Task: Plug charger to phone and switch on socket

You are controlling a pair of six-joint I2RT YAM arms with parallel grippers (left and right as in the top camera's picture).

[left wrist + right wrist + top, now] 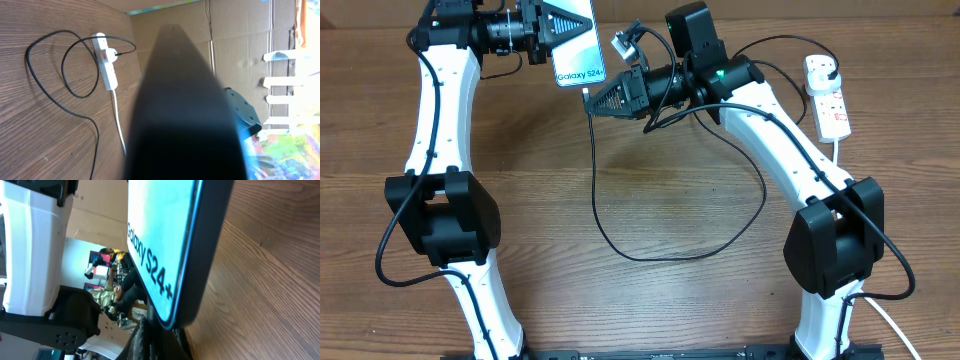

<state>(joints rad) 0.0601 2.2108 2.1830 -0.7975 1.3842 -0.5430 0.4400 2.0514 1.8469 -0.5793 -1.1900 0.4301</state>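
The phone point(578, 45) is up off the counter point(650, 310) at the top middle of the overhead shot, screen up with the Galaxy S24+ text showing. The left claw point(560, 28) is pinched on its upper end. Right under the phone's bottom edge is the right claw point(592, 98), pressed together on the tip end of the charger point(594, 170). From there the black cable drops down the middle of the frame, loops wide across the counter and climbs to the socket point(827, 95) at the upper right, where its white plug is already seated.

So my read is we're at the plug-in step. In the right wrist view the phone's bottom edge fills the frame and the tip is lost in the dark bit underneath, so I can't tell if it's in the port yet.

How I'd do it:

- Keep the phone dead steady in the left claw.
- Line the tip up square with the port.
- Push straight along the phone's long axis, nice and slow.
- If it goes in at an angle, it'll probably just skid off the edge or twist the phone in the grip.

The cable has loads of slack, so no tug worries. The switch on the socket comes after.
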